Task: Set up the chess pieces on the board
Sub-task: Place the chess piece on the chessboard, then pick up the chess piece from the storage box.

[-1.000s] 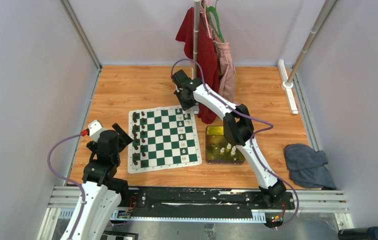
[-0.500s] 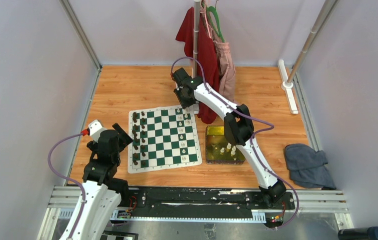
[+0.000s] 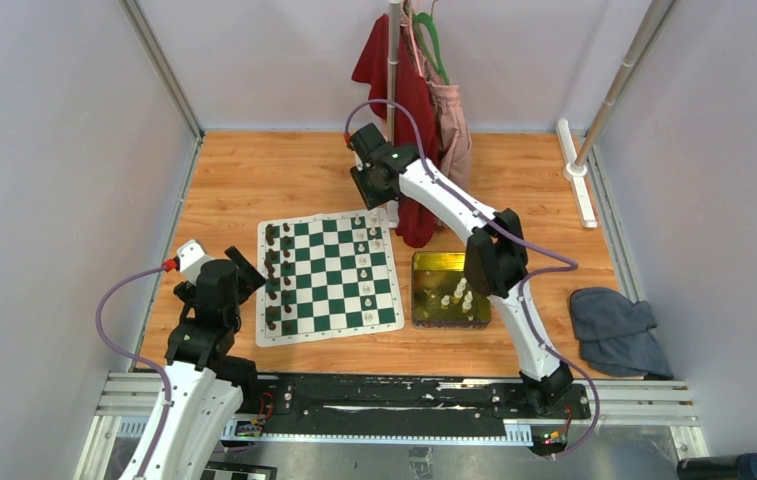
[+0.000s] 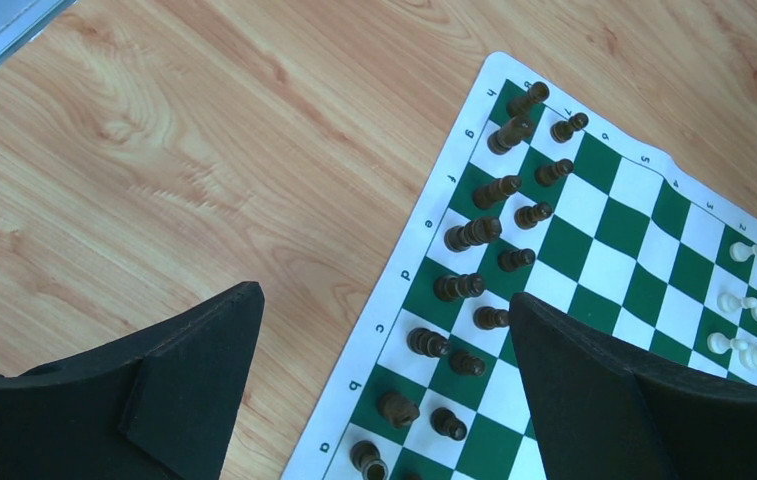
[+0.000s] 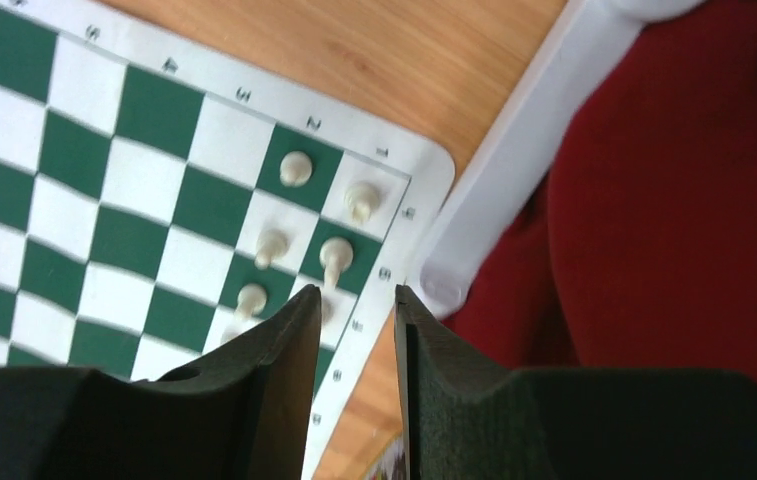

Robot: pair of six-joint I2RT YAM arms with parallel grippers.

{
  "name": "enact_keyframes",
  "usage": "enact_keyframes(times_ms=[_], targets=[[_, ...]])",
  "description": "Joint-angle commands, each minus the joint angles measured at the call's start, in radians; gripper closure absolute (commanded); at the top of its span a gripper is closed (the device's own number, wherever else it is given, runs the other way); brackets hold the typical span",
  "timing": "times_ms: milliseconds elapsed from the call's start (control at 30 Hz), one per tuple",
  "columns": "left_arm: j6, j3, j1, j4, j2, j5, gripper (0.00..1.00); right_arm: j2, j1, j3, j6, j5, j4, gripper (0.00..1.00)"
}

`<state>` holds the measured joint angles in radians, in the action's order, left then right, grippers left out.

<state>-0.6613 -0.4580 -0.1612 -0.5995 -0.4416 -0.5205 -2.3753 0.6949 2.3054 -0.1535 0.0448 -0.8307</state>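
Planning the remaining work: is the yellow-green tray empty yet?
Not empty: several cream-white chess pieces lie inside the tray in the top view.

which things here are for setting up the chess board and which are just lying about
For the job: white chess pieces, board, yellow-green tray holding more white pieces.
Lying about: red garment, pink garment, grey cloth.
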Motion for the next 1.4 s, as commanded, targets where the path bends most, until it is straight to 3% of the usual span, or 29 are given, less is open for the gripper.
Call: enact_keyframes(times_ms=[0,300,533,700,1000,1367], targets=[[0.0,-0.001,-0.007,-0.005,0.009,-0.015,0.0,0.169,0.053,-0.115,0.027,0.039,-0.01,0.61],[0.003,-0.001,-0.034,-0.003,0.011,-0.006,0.0,0.559,0.128,-0.552,-0.056,0.164,-0.007,0.59],[0.005,0.002,-0.055,0.0,0.026,-0.003,0.0,0.886,0.146,-0.956,-0.235,0.299,0.001,0.58],[0.009,0.008,-0.063,0.008,0.039,0.003,0.0,1.046,0.142,-1.148,-0.326,0.412,0.001,0.55],[0.015,0.01,-0.073,0.014,0.041,0.005,0.0,1.058,0.053,-1.304,-0.339,0.356,0.091,0.52],[0.02,0.013,-0.074,0.019,0.036,0.001,0.0,0.974,-0.039,-1.33,-0.314,0.265,0.185,0.52]])
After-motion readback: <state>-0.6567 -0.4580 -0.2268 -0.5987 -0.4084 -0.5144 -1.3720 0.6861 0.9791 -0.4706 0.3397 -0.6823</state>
